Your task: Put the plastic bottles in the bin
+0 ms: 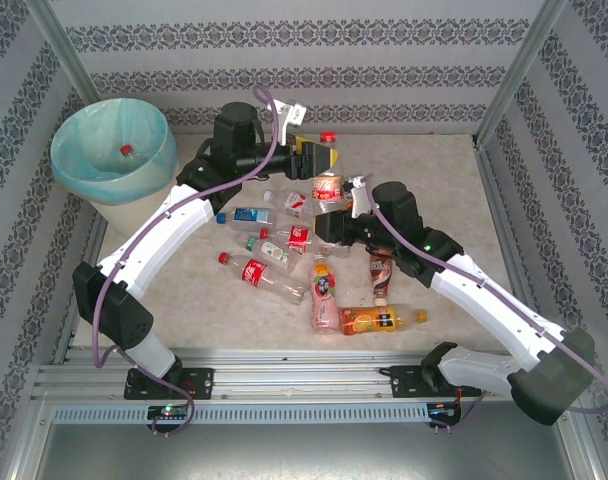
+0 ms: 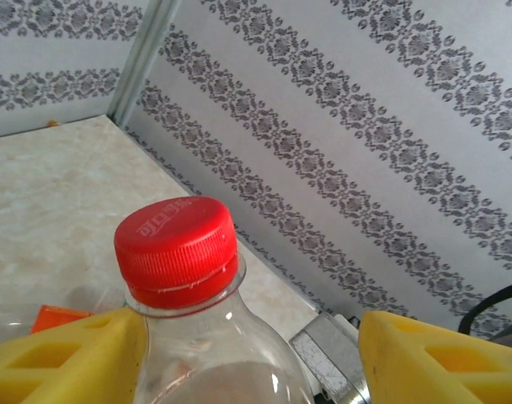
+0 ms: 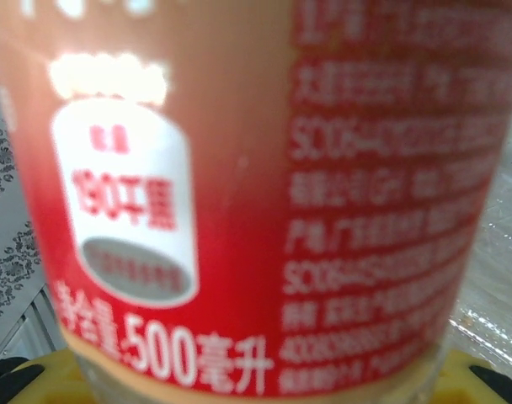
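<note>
In the overhead view the bin [image 1: 84, 180] sits in the upper left of the frame, its teal liner folded over the rim, with one red-capped bottle [image 1: 126, 151] lying inside it. The rest of the plastic bottles are scattered across the middle of the table [image 1: 464, 200]. A blue-labelled one [image 1: 249, 214] is left of centre, and a clear one with a red label [image 1: 259, 272] lies below it. A pink one [image 1: 324, 290] and an orange one [image 1: 379, 320] are toward the lower centre, and a brown one [image 1: 381, 270] is just above the orange one. The left gripper [image 2: 248, 332] is at upper centre of that view, to the right of the bin. Its wrist camera shows a clear bottle with a red cap [image 2: 176, 248] between the yellow fingers [image 2: 62, 362]. The finger at frame left is up against the bottle's shoulder, while the one at frame right stands apart from it, so the jaws are open around the bottle and not clamped. The right gripper [image 3: 256, 383] is just below, at centre frame. In its own camera a tan bottle with a red printed label [image 3: 239, 210] is blurred and very close. The yellow fingers meet its sides at both bottom corners, closed on it.
</note>
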